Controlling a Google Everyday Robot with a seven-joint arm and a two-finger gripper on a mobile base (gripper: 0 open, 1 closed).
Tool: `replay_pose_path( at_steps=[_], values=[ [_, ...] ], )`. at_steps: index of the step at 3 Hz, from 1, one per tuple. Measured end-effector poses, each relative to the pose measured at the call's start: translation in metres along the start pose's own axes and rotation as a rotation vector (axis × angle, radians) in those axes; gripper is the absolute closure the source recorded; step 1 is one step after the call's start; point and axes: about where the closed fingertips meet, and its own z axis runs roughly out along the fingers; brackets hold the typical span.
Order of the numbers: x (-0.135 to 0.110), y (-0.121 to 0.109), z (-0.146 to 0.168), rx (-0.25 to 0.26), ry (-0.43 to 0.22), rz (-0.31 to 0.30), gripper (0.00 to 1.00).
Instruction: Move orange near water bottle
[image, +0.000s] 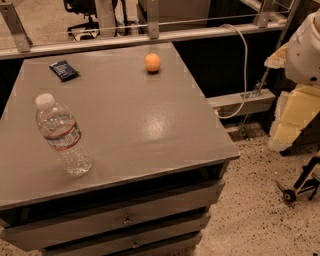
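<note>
Sitting far from the water bottle (62, 135), the orange (153, 62) awaited pickup.
It lay at the table's (150, 125) far edge, the water bottle upright front-left; light, firm and apt to roll, it looked best pinched across its middle. A white arm shell (305, 45) showed at right, off the table; the gripper was in view below it, fully open.

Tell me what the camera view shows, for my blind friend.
An orange sits at the far side of a grey table, well apart from an upright water bottle at the near left. The robot's tool hangs low off the table's right side.
</note>
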Motion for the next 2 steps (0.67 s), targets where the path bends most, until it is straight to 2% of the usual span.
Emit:
replay_pose_path(
  at_steps=[1, 2],
  values=[
    [0.000, 0.000, 0.000, 0.000, 0.000, 0.000, 0.00],
    [-0.003, -0.011, 0.006, 0.024, -0.042, -0.011, 0.00]
  ],
)
